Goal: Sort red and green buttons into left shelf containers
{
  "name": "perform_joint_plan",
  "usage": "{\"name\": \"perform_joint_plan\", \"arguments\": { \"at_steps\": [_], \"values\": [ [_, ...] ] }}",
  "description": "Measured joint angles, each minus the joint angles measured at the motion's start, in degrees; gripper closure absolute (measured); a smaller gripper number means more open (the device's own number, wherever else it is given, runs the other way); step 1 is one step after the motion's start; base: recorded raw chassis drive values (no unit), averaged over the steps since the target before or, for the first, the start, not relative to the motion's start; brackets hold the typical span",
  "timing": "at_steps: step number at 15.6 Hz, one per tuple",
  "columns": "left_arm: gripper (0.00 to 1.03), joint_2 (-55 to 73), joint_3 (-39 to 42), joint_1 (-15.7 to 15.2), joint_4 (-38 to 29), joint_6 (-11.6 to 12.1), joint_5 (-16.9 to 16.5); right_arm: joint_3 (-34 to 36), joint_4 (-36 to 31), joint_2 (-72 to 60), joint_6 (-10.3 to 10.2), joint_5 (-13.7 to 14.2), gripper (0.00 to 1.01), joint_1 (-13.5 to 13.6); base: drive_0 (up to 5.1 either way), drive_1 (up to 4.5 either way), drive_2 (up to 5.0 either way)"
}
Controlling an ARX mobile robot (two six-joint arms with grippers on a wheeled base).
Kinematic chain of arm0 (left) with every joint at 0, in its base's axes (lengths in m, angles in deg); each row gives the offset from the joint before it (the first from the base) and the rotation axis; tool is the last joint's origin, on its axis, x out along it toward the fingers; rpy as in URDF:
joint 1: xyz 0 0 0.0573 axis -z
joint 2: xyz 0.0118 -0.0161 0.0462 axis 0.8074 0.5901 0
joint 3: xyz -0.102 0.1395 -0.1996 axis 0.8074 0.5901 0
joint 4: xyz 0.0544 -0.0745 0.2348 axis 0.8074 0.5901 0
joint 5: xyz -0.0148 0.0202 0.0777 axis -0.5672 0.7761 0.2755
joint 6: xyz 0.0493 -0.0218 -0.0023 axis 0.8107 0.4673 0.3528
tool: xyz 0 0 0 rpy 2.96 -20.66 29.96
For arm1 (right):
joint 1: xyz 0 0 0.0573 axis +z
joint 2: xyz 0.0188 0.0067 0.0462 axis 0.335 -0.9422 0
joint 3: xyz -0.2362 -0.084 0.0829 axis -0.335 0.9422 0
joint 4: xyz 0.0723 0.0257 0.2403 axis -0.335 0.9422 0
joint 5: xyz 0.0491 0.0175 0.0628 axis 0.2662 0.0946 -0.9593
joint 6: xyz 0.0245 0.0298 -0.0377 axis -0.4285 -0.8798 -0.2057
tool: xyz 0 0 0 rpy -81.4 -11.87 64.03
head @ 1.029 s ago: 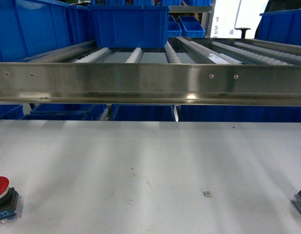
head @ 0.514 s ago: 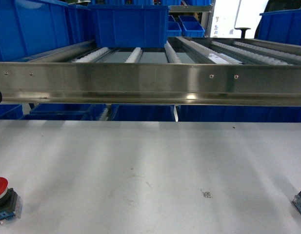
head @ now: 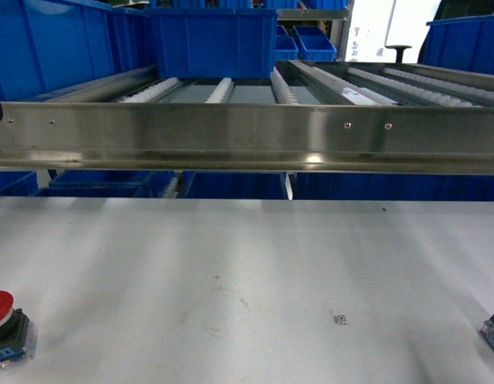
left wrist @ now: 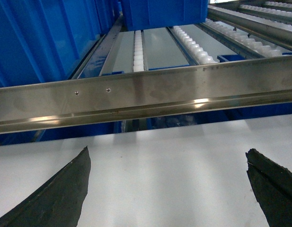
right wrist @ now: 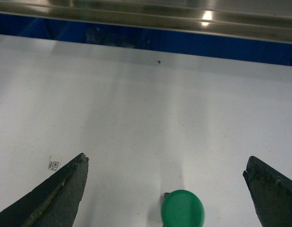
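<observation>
You face a white tabletop (head: 255, 264) that runs back to a steel shelf rail (head: 247, 136) at its far edge, with roller lanes and blue bins (head: 210, 40) behind it. Your left pincer (left wrist: 167, 189) is spread wide over bare surface near that rail. Your right pincer (right wrist: 167, 191) is spread too, the green button (right wrist: 182, 208) between its fingers. The red button (head: 2, 320) sits at the left edge.
</observation>
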Motion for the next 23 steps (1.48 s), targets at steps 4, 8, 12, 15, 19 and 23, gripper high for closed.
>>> {"name": "perform_joint_plan", "arguments": {
  "at_steps": [4,8,12,15,19,23],
  "values": [
    [0.05,0.0,0.0,0.0,0.0,0.1,0.1,-0.4,4.6,-3.3,0.3,-3.2,0.03,0.1,0.0,0.00,0.0],
    [0.05,0.0,0.0,0.0,0.0,0.1,0.2,-1.9,4.6,-9.9,2.9,-2.7,0.03,-1.4,0.0,0.00,0.0],
    [0.05,0.0,0.0,0.0,0.1,0.1,0.2,-2.6,2.6,-14.3,5.2,-2.3,0.03,-3.3,0.0,0.00,0.0],
    [0.05,0.0,0.0,0.0,0.1,0.1,0.1,-2.4,-0.2,-18.3,6.5,-1.4,0.03,-3.3,0.0,0.00,0.0],
    [0.05,0.0,0.0,0.0,0.1,0.1,0.2,-1.5,-3.6,-22.5,7.7,-0.3,0.03,-3.8,0.0,0.00,0.0],
    [0.05,0.0,0.0,0.0,0.1,0.1,0.2,-1.1,-5.0,-25.0,7.7,-0.9,0.24,-4.0,0.0,0.00,0.0]
  ]
}}
